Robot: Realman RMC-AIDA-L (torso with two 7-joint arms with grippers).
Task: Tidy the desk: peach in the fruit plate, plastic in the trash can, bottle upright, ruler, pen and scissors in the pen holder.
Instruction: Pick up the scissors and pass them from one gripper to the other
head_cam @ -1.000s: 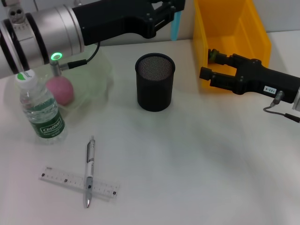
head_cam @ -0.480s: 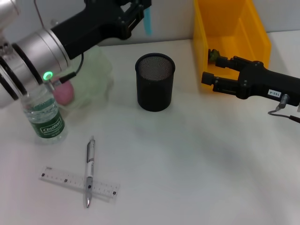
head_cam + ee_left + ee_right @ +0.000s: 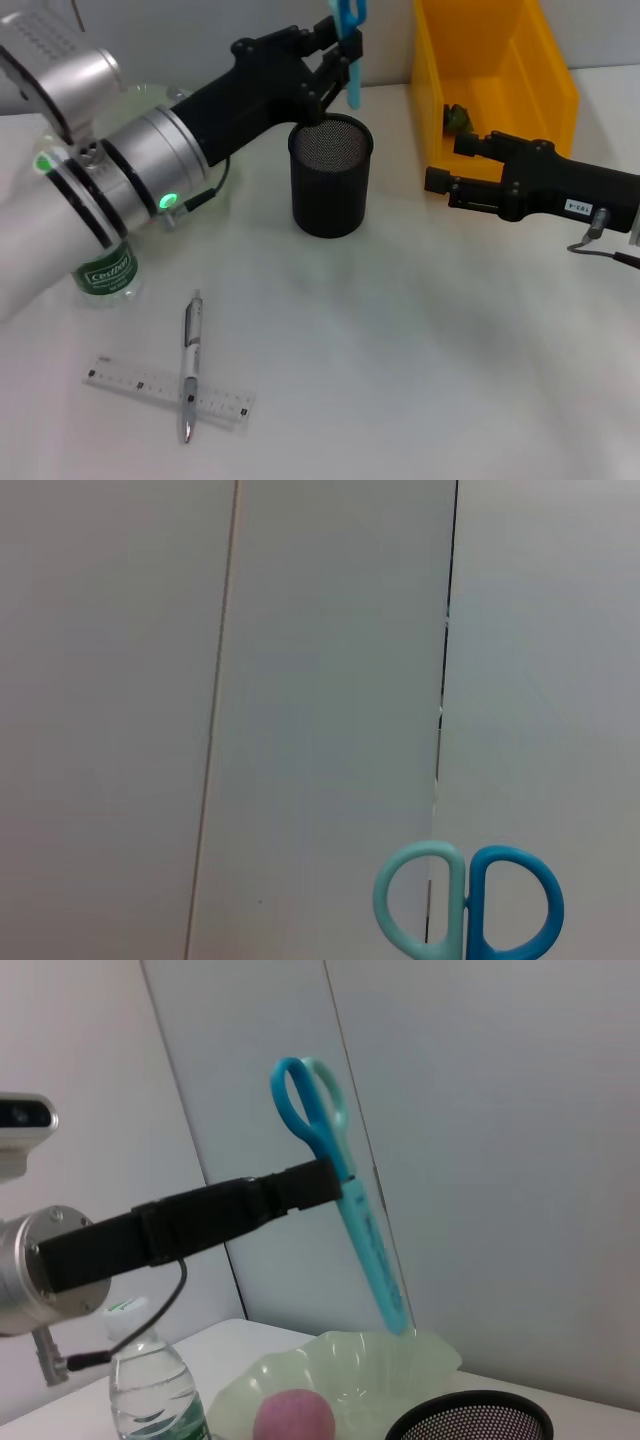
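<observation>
Scissors point(image 3: 350, 45), blue-handled in a turquoise sheath, hang point-down, clamped in the left gripper point(image 3: 335, 62)

The left gripper point(image 3: 335, 55) swings back right with the scissors point(image 3: 350, 45) clamped in it, so now they hang point-down just above the pen holder point(image 3: 330, 175), way closer than a second ago. Right gripper point(image 3: 445, 175) nudges a bit lower by the yellow bin point(image 3: 495, 70).
</observation>
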